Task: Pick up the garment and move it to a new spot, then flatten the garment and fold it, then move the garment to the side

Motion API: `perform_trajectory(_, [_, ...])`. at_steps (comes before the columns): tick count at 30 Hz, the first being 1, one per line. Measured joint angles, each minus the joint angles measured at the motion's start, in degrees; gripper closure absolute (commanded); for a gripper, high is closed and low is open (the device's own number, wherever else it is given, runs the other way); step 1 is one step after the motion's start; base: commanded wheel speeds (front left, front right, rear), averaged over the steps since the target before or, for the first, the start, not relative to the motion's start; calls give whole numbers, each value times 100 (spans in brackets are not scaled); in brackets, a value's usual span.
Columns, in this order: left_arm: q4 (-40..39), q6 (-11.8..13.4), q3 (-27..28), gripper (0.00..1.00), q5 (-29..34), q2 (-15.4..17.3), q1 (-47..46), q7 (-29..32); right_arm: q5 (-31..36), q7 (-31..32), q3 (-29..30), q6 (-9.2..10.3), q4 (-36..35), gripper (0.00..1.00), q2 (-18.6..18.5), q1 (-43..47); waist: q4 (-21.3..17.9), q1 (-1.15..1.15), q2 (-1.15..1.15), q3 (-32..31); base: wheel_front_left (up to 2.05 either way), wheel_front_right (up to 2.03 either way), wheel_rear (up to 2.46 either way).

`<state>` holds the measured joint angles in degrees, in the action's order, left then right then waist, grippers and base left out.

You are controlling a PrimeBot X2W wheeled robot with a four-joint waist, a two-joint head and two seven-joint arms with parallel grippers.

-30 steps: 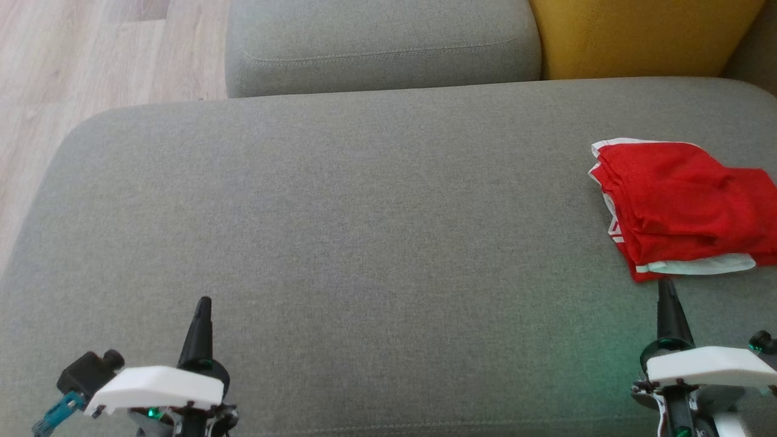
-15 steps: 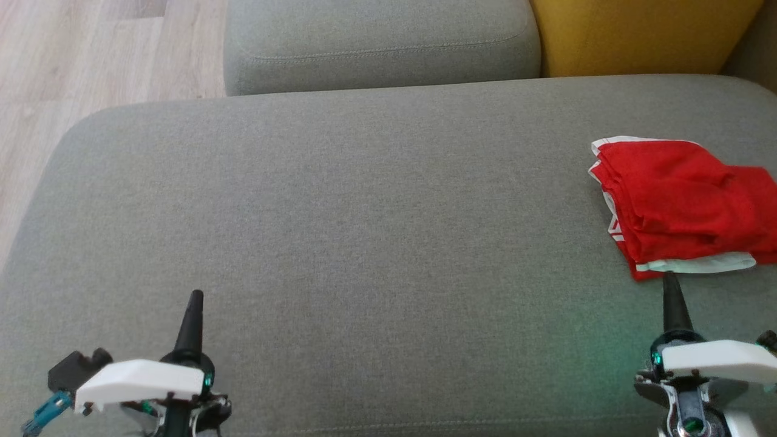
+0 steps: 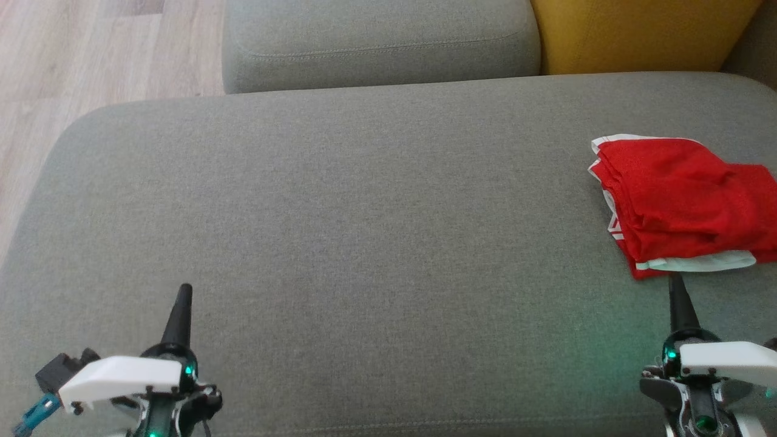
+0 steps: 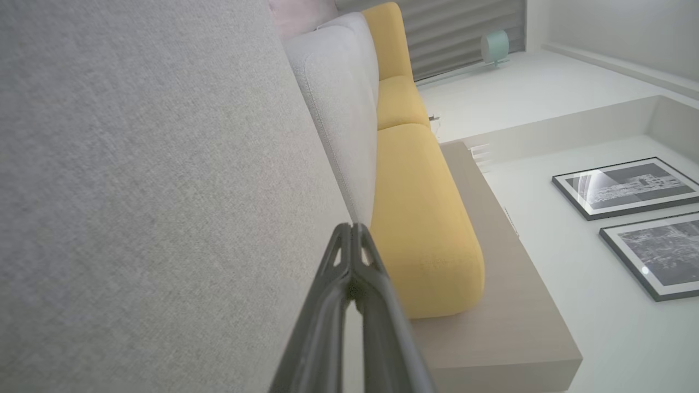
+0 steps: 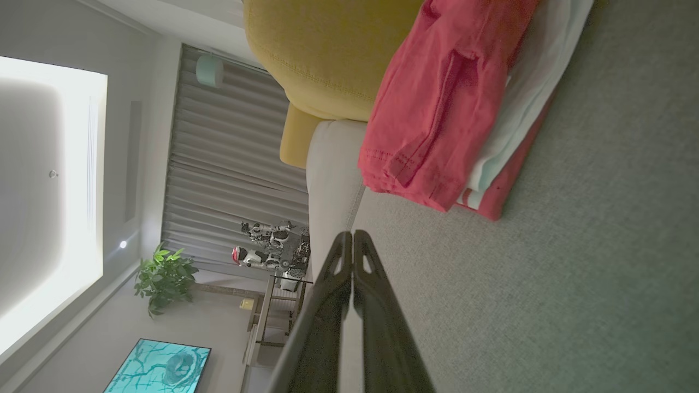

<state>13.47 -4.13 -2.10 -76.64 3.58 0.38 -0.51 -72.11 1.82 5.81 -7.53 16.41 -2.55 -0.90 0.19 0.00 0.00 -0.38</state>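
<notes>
Garment (image 3: pixel 680 200), one, folded on grey seat (image 3: pixel 364 230), two claws, left claw (image 3: pixel 184 291), right claw (image 3: pixel 673 281), both clenched, empty

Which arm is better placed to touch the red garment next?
Right. The right gripper points at the garment from just beside its edge; the left gripper is far across the cushion.

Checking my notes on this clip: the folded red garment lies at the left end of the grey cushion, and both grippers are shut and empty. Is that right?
Not quite. The red garment lies at the right end of the grey cushion, just past the right gripper, as the head view shows. The rest stands: the left gripper and the right are shut and empty.
</notes>
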Motion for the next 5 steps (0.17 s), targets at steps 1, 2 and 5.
perform_trajectory(1, [9, -5, 27, 100, -57, 0, -14, 21, -70, 29, 8, 0, 0, 100, 0, -3, -1, 0, 0, 2, 0, 0, 0])
perform_trajectory(2, [18, -48, 53, 100, -111, 0, -31, 51, -144, 32, 12, 0, -1, 100, 0, -6, -1, 0, 0, 4, 0, 0, 0])
perform_trajectory(5, [26, -79, 97, 100, -294, 0, -94, 102, -335, 82, 26, 0, 0, 100, 0, -37, -3, 0, 0, 10, 0, 0, 0])
